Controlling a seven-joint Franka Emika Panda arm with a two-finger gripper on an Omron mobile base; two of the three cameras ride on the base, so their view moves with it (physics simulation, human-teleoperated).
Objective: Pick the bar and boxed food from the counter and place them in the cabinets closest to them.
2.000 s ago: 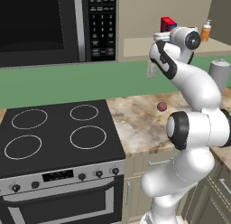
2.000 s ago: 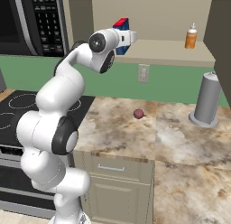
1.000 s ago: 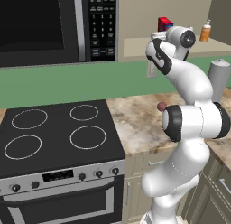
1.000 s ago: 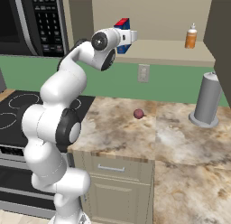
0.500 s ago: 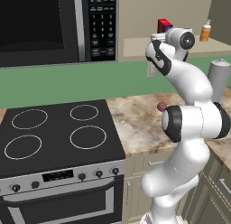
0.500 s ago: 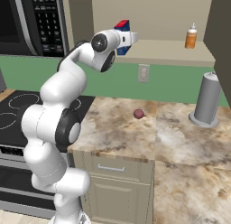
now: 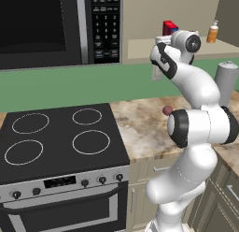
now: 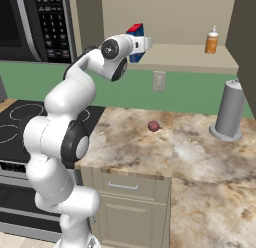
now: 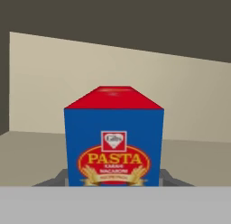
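You are on the placing step: the gripper (image 8: 142, 43) pinches the boxed food (image 8: 134, 29) at the front left edge of the open cabinet (image 8: 200, 59) shelf. Next, I judge, you ease it onto the shelf and let go. The hand view reads the carton's pasta label (image 9: 113, 164); the base views add the orange bottle (image 8: 212, 40) further right.

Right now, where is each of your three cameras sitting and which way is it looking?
Left base view: behind the arm, on its left, looking forward and down over the stovetop and counter; the white arm rises at lower right.
Right base view: behind, on its right, facing the counter and open cabinet; the arm rises at lower left.
Hand view: on the hand, looking along the claw at the pasta box.
Both base views share the box, orange bottle, red ball.
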